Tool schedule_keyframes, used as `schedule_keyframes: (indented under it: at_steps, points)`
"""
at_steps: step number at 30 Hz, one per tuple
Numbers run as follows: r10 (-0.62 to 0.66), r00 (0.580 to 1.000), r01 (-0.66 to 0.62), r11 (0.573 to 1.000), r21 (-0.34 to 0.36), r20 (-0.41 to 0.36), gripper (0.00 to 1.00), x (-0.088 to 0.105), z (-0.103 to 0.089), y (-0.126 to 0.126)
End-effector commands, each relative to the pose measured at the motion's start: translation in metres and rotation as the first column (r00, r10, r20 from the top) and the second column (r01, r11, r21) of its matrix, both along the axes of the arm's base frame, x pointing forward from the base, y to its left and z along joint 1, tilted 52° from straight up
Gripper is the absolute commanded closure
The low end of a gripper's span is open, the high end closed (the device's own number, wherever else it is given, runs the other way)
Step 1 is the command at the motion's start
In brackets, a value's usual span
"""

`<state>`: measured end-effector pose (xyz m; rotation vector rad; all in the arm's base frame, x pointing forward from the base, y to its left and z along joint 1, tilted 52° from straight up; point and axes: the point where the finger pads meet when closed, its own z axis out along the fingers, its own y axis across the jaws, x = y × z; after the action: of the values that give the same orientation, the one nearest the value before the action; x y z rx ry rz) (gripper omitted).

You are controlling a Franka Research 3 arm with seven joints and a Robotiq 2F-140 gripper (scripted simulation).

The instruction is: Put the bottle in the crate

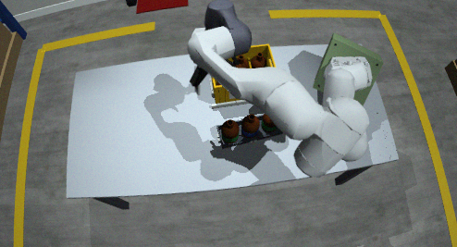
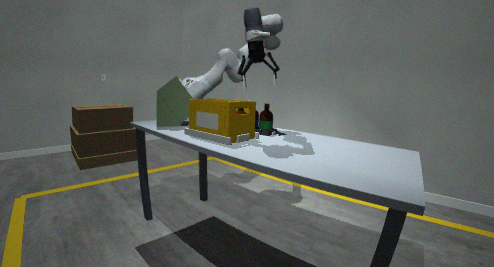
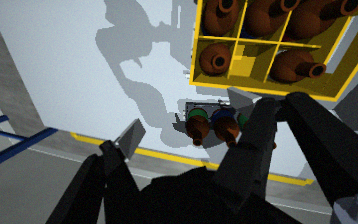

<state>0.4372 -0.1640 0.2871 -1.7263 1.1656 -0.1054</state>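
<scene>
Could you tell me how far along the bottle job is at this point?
Nothing is placed yet. The crate has its middle front slot empty, and all three bottles stand in the tray. The gripper hangs open and empty above the table. Picking, carrying and placing a bottle all remain.

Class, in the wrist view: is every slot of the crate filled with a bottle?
No: the crate shows five bottles and one empty slot in the middle.

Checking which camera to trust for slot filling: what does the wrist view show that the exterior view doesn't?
Only the wrist view looks down into the yellow crate: brown bottles in five slots, the middle slot of the nearer row empty. Only the exterior view shows the open hand hanging high above the table, holding nothing, and stacked cardboard boxes behind. Both show crate and tray bottles.
</scene>
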Motion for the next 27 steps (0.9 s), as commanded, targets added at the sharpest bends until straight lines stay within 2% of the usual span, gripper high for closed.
schedule_keyframes:
  at_steps: [1, 3, 4, 9, 10, 15, 16, 21, 22, 26, 27]
  points:
    - [-0.082, 0.987, 0.093, 0.992, 0.080, -0.140, 0.00, -0.002, -0.007, -0.007]
    - [-0.082, 0.987, 0.093, 0.992, 0.080, -0.140, 0.00, -0.002, -0.007, -0.007]
    - [-0.147, 0.954, 0.185, 0.975, 0.126, -0.259, 0.00, -0.013, -0.035, -0.024]
    - [-0.156, 0.948, 0.198, 0.971, 0.133, -0.277, 0.00, -0.013, -0.035, -0.024]
    - [-0.206, 0.900, 0.286, 0.944, 0.164, -0.383, 0.00, -0.025, -0.061, -0.040]
    - [-0.213, 0.890, 0.301, 0.939, 0.169, -0.402, 0.00, -0.025, -0.061, -0.040]
    - [-0.253, 0.826, 0.390, 0.902, 0.187, -0.505, 0.00, -0.038, -0.085, -0.053]
    - [-0.255, 0.820, 0.397, 0.898, 0.188, -0.512, 0.00, -0.038, -0.085, -0.053]
    - [-0.282, 0.745, 0.481, 0.855, 0.195, -0.604, 0.00, -0.050, -0.105, -0.064]
    - [-0.282, 0.745, 0.481, 0.855, 0.195, -0.604, 0.00, -0.050, -0.105, -0.064]
    - [-0.297, 0.673, 0.551, 0.812, 0.192, -0.678, 0.00, -0.062, -0.123, -0.072]
